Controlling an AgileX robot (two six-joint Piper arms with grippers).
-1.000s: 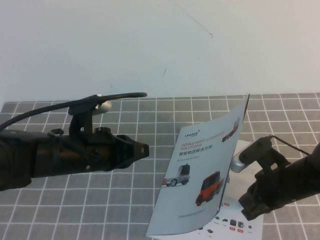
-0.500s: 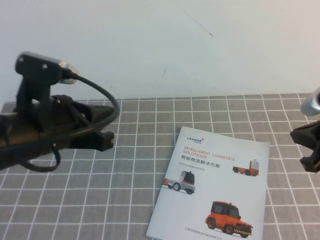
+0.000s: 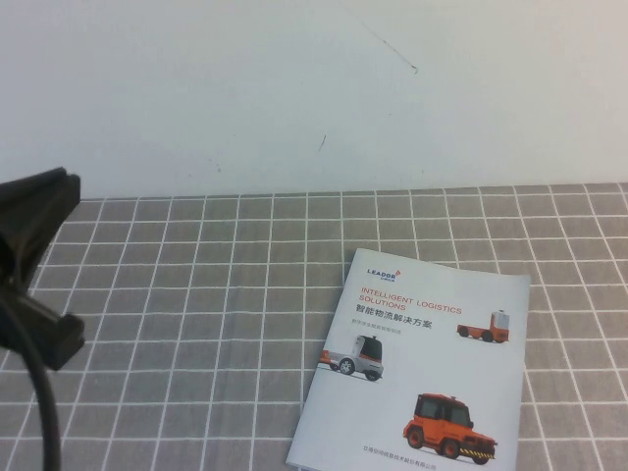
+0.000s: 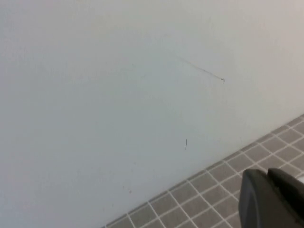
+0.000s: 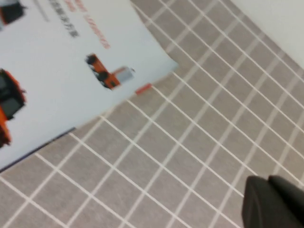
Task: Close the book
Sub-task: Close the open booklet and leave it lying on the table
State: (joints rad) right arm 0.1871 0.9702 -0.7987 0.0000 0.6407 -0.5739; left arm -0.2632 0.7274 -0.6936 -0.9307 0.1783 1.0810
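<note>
The book (image 3: 417,373) lies closed and flat on the grey checked mat (image 3: 226,294), right of centre, with its white cover and orange vehicle pictures facing up. In the high view only dark parts of my left arm (image 3: 29,255) show at the left edge, far from the book. The left wrist view has my left gripper (image 4: 269,176) shut on nothing, raised and facing the white wall. My right gripper (image 5: 268,183) is out of the high view; its wrist view shows it shut and empty above the mat, clear of the book's corner (image 5: 61,71).
A white wall (image 3: 314,88) rises behind the mat's far edge. The book's near end runs off the bottom of the high view. A black cable (image 3: 44,402) of the left arm hangs at the lower left.
The front cover has dropped flat and the book is now closed. My left arm has withdrawn to the left edge, and my right arm has left the high view.
</note>
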